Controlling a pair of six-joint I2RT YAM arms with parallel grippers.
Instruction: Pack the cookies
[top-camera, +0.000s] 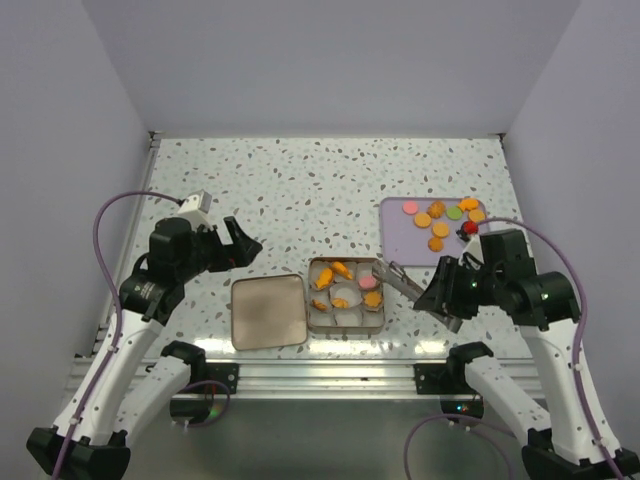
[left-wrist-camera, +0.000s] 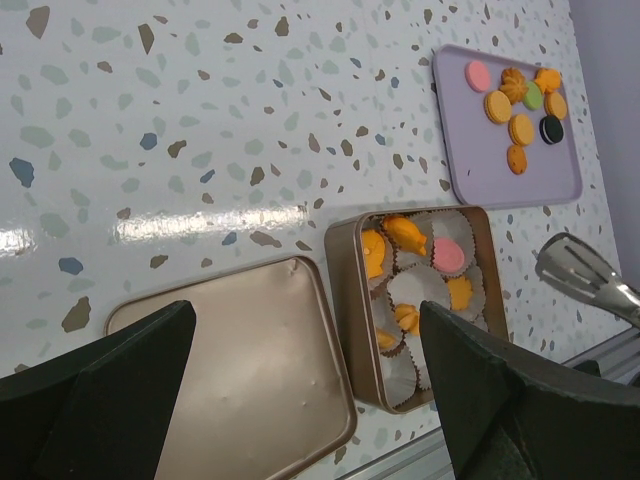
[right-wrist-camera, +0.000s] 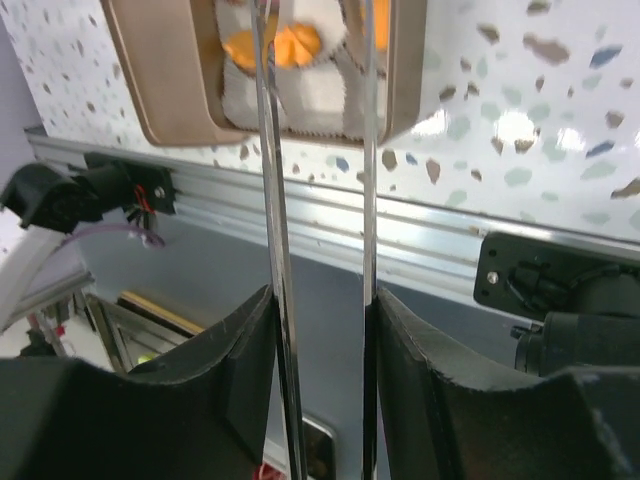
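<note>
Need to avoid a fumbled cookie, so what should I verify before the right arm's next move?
1. Metal tongs held by the right gripper: ok, its fingers press both blades.
2. Tong tips free: ok, nothing shows in them in the left wrist view.
3. Free white paper cups in the gold square tin: ok, several are empty.
4. Orange and pink cookies left on the lilac tray: ok, several.
5. Gold lid out of the way: ok, flat beside the tin.
6. Left gripper clear: ok, open, empty, away from the tin.
</note>
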